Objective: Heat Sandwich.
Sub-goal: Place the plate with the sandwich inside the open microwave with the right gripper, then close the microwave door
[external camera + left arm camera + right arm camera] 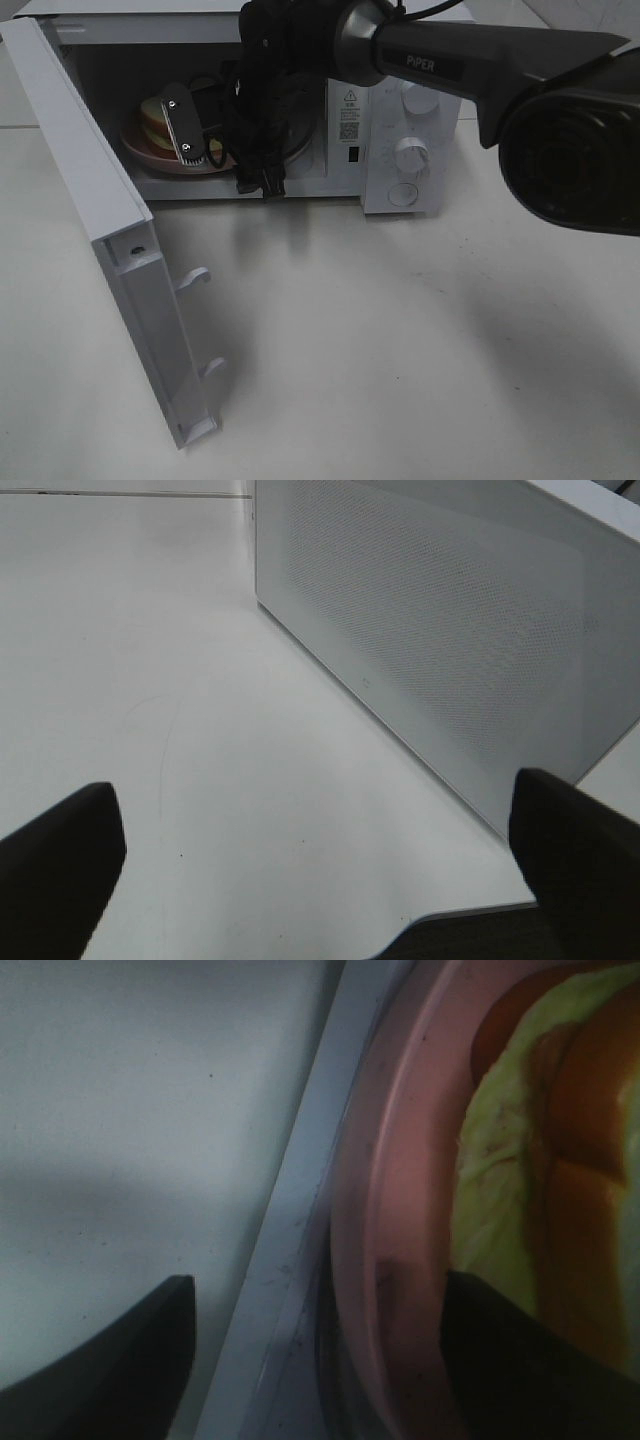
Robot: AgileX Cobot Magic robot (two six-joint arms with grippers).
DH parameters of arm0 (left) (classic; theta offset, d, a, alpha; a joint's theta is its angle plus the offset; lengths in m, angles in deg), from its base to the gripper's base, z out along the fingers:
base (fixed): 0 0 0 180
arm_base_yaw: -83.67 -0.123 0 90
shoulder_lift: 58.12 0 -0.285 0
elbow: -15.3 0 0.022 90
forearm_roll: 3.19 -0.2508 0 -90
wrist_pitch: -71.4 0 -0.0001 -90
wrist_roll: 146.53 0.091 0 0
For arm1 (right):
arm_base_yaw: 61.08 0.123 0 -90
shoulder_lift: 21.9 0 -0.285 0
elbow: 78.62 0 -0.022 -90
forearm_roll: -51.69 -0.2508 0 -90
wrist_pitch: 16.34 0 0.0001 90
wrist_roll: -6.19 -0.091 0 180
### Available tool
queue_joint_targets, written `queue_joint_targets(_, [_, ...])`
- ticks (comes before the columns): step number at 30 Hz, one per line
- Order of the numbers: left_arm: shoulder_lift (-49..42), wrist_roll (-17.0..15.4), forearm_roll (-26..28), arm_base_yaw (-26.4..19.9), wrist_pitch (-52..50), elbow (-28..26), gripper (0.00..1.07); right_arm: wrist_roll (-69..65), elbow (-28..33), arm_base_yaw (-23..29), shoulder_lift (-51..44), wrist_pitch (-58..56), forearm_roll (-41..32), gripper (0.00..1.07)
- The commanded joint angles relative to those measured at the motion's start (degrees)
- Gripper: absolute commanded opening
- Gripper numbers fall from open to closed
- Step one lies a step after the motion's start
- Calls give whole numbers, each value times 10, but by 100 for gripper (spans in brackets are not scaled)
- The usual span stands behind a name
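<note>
Sandwich [540, 1160] just beside right tool [320, 1380] (jaws apart).

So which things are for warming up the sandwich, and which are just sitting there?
For the job:
- sandwich
- pink plate under it
- microwave
- its open door
- right arm, reaching inside

Just there:
- white table

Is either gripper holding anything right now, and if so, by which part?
Nothing is held. The right gripper straddles the rim of the pink plate with its jaws open, not clamped on it. The left gripper is open and empty.
</note>
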Motion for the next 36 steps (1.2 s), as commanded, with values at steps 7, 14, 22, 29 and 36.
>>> queue_joint_targets(7, [-9,-4,1,2,-7,2,99,-30,122,-2,-81,74,-12,81])
queue_joint_targets(14, [-9,-4,1,2,-7,2,99,-49,205,-3,-138,116,-7,81])
queue_joint_targets(22, [-9,-4,1,2,-7,2,99,-139,311,-5,-214,153,9,81])
queue_joint_targets(29, [-9,-4,1,2,-7,2,99,-238,419,-5,-292,156,37,79])
queue_joint_targets(36, [-9,-4,1,2,-7,2,99,-308,485,-5,-348,158,37,77])
